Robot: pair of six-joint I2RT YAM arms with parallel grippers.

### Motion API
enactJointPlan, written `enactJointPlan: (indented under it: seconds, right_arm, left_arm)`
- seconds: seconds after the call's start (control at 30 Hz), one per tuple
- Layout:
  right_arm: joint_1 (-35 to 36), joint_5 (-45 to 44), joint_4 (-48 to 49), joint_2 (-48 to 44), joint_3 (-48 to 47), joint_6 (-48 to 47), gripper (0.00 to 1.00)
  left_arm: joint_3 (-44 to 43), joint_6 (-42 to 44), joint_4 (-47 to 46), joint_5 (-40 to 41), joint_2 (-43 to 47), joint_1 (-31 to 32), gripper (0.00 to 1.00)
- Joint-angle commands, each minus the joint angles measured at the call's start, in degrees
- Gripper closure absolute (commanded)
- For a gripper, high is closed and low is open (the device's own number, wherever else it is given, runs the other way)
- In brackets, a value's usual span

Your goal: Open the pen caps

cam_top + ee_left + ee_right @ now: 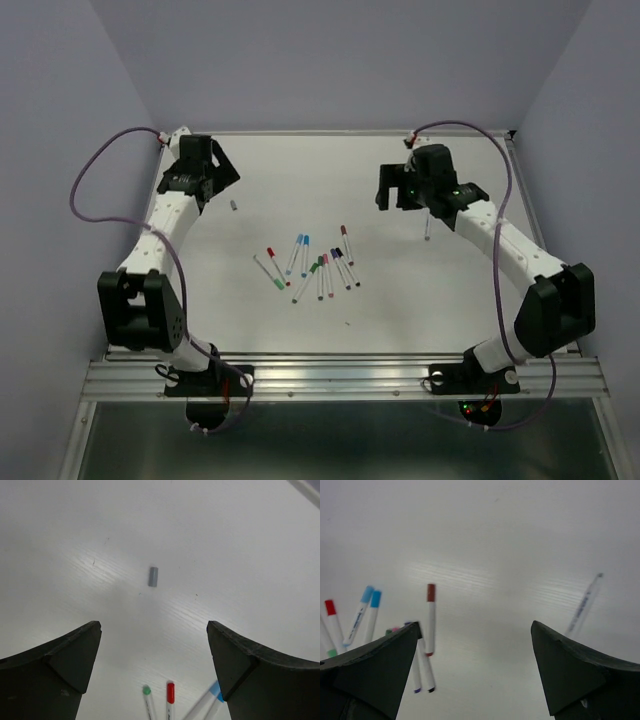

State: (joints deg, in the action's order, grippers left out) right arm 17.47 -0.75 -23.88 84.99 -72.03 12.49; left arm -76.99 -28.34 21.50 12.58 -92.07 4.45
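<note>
Both grippers are empty. Your left gripper (154, 630) has its jaws wide apart, w/ the grey cap (153, 576) lying loose on the counter (240, 540) just ahead, centred between the fingers, long axis pointing away from the gripper. The right gripper (475, 627) is spread too. A thin pen (585, 604) lies ahead-right of it, blurred, prob. capless. The other caps are on: capped pens (312, 265) fan out mid-counter between the arms, long axes mostly near-to-far. The likely next target is the maroon-capped pen (430, 617), ahead-left of the right gripper, cap end toward the far edge. The right gripper looks slightly nearer it than the left. No tray or bin in view.
</note>
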Motion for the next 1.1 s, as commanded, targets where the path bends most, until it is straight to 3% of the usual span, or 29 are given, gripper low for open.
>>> enactJointPlan:
  seconds: [0.0,0.23,0.53,1.07]
  right_arm:
    - [11.1,-9.2,-0.6,3.2,-0.5,4.6,0.00]
    - [19.6,-20.6,-4.6,17.2,-9.1,13.6,0.00]
    - [22.8,-21.7,-9.5,29.9,-18.0,15.3,0.00]
    - [22.8,-22.9,-11.7,35.2,-17.4,18.1,0.00]
  left_arm:
    - [8.9,-2.0,-2.9,-1.1,11.3,0.5,0.01]
    - [19.0,-4.5,-5.1,-3.1,21.6,0.6,0.01]
    - [20.9,-4.4,-6.3,-5.0,24.0,0.6,0.01]
    - [22.3,-4.1,-8.0,-5.8,25.5,0.6,0.01]
